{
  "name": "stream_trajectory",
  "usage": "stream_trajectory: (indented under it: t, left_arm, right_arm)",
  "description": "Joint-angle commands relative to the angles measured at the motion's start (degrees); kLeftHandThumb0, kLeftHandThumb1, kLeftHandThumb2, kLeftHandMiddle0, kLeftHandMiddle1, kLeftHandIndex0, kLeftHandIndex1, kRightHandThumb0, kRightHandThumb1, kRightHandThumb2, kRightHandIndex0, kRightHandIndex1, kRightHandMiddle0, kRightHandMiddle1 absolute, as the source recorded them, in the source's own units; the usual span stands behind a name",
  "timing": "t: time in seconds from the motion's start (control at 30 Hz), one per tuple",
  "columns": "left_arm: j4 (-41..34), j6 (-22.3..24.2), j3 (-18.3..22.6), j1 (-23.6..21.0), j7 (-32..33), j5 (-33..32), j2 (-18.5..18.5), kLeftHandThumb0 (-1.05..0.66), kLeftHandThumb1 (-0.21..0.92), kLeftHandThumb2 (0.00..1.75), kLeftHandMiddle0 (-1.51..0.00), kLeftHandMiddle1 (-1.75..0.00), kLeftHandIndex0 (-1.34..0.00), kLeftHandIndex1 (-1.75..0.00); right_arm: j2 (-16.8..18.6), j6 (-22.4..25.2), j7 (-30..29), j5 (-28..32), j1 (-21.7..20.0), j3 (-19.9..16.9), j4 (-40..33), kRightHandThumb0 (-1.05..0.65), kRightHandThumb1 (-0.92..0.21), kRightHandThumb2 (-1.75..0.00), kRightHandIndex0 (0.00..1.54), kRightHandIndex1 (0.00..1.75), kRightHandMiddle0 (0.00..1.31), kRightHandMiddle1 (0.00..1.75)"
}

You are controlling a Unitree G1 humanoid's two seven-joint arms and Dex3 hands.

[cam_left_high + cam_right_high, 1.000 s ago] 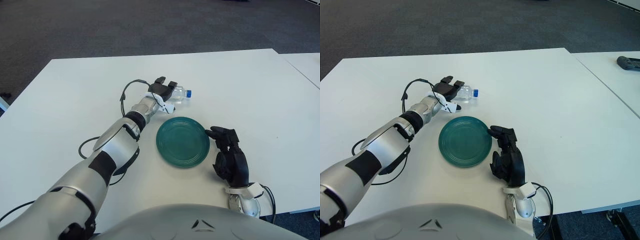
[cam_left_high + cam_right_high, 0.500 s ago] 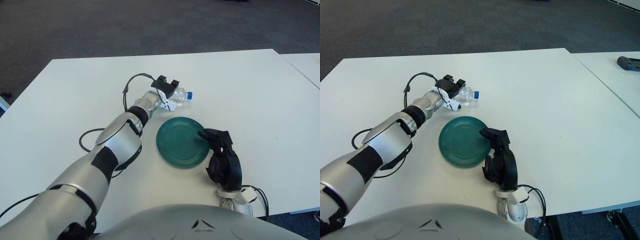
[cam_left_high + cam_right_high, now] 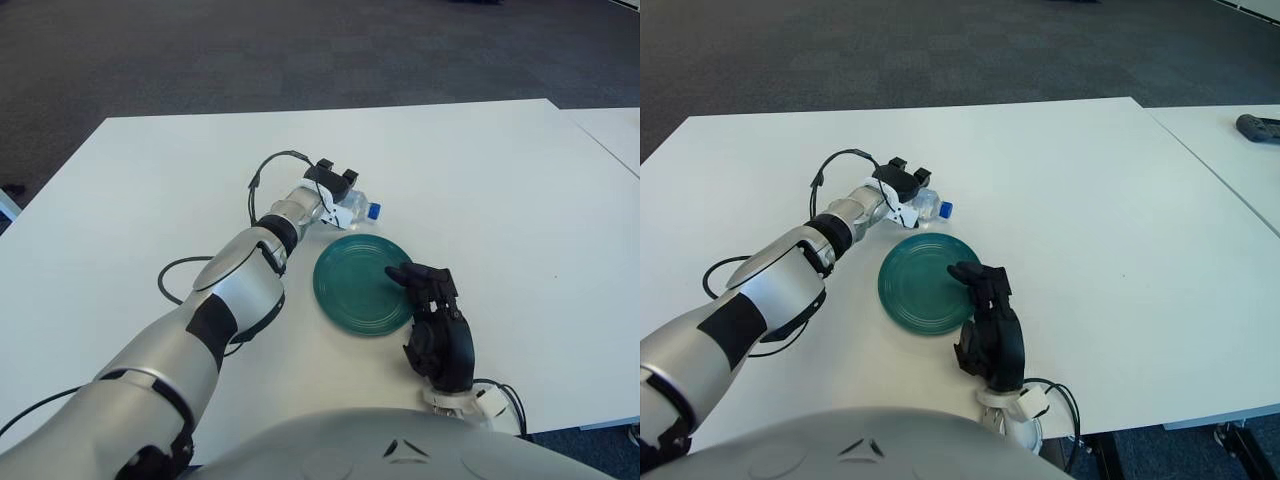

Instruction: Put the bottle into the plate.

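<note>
A clear plastic bottle [image 3: 356,204] with a blue cap lies on its side on the white table [image 3: 500,190], just beyond the far rim of the green plate [image 3: 362,283]. My left hand [image 3: 331,184] is curled over the bottle's body, and the cap end pokes out to the right toward the plate. In the right eye view the same bottle [image 3: 924,204] shows under that hand. My right hand [image 3: 432,318] shows at the plate's near right rim, fingers relaxed and holding nothing, its fingertips over the rim.
A black cable loops off the left wrist [image 3: 262,178]. A dark object [image 3: 1258,125] lies on a neighbouring table at the far right. The table's right edge runs diagonally [image 3: 590,140].
The left hand has drawn the bottle nearer to the plate's far rim. The right hand has shifted left, and its fingertips now reach over the plate's rim.
</note>
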Motion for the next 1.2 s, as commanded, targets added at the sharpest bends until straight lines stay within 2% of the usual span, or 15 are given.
stream_trajectory:
  t: [0.0, 0.33, 0.7, 0.93, 0.97, 1.07, 1.17]
  left_arm:
    - [1.7, -0.2, -0.3, 3.0, -1.7, 0.0, 1.2, -1.04, 0.92, 0.28, -0.68, -1.75, -0.21, -1.27]
    - [1.6, -0.8, 0.8, 5.1, -1.1, -1.4, 1.2, -0.98, 0.92, 0.20, -0.72, -1.75, -0.18, -1.44]
    - [1.6, -1.3, 1.5, 7.0, -0.1, -2.9, 1.0, -0.93, 0.92, 0.11, -0.83, -1.75, -0.17, -1.58]
    - [1.7, -1.2, 1.6, 8.4, 2.2, -3.3, 0.9, -0.87, 0.90, 0.08, -0.88, -1.75, -0.28, -1.73]
    - [1.7, -1.2, 1.1, 8.7, 3.2, -2.9, 1.0, -0.71, 0.75, 0.42, -0.88, -1.75, -0.37, -1.70]
    - [1.6, -1.3, 0.4, 9.5, 5.6, -2.3, 1.3, -0.54, 0.50, 0.96, -0.92, -1.75, -0.49, -1.73]
    - [1.5, -1.8, 0.8, 10.2, 8.3, -2.8, 1.3, -0.49, 0.40, 1.16, -0.96, -1.75, -0.55, -1.74]
  right_arm:
    - [0.6, 5.0, 0.0, 3.4, 8.9, 1.0, 7.0, -0.70, -0.92, -0.62, 0.56, 0.99, 0.12, 1.23]
    - [-0.4, 4.7, 0.0, 5.8, 11.3, 2.1, 4.6, -0.70, -0.92, -0.59, 0.56, 0.99, 0.12, 1.23]
    - [-1.6, 5.5, -0.8, 7.3, 12.9, 1.6, 2.2, -0.69, -0.92, -0.60, 0.57, 0.99, 0.12, 1.22]
    - [-2.1, 6.2, -1.7, 7.8, 13.2, 1.0, 0.5, -0.68, -0.92, -0.59, 0.56, 0.99, 0.11, 1.22]
    - [-2.1, 6.3, -2.0, 7.7, 13.3, 0.8, 0.3, -0.68, -0.92, -0.59, 0.56, 0.99, 0.11, 1.22]
    - [-2.2, 6.6, -2.4, 8.0, 13.5, 0.5, -0.3, -0.68, -0.92, -0.59, 0.55, 0.99, 0.10, 1.22]
    - [-2.4, 7.2, -2.5, 8.5, 13.6, 0.2, -0.9, -0.68, -0.92, -0.59, 0.55, 0.99, 0.10, 1.22]
